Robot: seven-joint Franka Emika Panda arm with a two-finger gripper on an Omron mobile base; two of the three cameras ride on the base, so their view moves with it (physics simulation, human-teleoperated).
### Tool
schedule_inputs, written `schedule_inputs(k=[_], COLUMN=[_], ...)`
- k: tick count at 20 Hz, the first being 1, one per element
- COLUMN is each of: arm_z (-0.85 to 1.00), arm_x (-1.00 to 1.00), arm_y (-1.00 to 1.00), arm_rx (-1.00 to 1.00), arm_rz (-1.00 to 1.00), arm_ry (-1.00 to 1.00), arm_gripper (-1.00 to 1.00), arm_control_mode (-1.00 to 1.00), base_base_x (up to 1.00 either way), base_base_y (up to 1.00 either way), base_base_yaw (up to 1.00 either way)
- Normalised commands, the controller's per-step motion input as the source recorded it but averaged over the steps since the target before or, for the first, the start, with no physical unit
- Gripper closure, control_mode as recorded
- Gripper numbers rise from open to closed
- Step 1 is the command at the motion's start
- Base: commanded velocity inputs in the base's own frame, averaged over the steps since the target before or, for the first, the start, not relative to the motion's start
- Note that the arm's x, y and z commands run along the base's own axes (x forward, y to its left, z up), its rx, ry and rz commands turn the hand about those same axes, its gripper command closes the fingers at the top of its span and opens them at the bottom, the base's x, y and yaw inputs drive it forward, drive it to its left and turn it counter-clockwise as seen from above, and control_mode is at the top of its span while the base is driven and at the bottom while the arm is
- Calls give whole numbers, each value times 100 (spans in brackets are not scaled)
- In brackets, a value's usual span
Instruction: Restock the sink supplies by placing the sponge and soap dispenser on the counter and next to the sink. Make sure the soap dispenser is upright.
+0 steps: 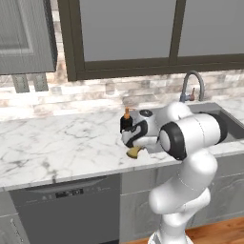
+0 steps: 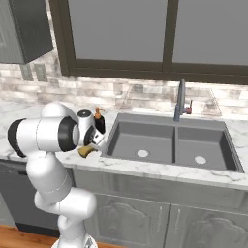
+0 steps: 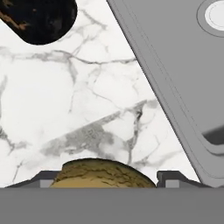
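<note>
The yellow-ochre sponge (image 3: 105,174) sits between my gripper's (image 3: 107,180) two fingertips, which press on its sides, so the gripper is shut on it. From the base, the sponge (image 1: 135,152) (image 2: 87,152) is low over the front edge of the marble counter (image 1: 57,143), just left of the sink (image 2: 140,138). The black soap dispenser (image 1: 126,122) (image 2: 99,122) stands upright on the counter behind my hand, its orange pump on top. In the hand view its dark body (image 3: 39,19) shows at the upper left and the sink's rim (image 3: 175,65) at the right.
A tall curved faucet (image 1: 192,83) (image 2: 180,99) rises behind the double basin. A window and a brick backsplash run along the back wall. A dishwasher front (image 1: 71,205) sits under the counter to the left. Open marble stretches left of my hand.
</note>
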Motion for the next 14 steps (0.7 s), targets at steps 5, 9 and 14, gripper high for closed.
schedule_inputs(k=[5,9,14], arm_z=[14,50,79], arm_x=[0,-8,-40], arm_y=[0,0,-8], arm_rx=[0,0,1], arm_rz=[-5,-5,-7], arm_ry=[-12,-7,-9], arm_gripper=[-100,-100,-100], arm_control_mode=[-100,-100,-100], base_base_x=[0,0,0], base_base_y=[0,0,0], base_base_yaw=[0,0,0])
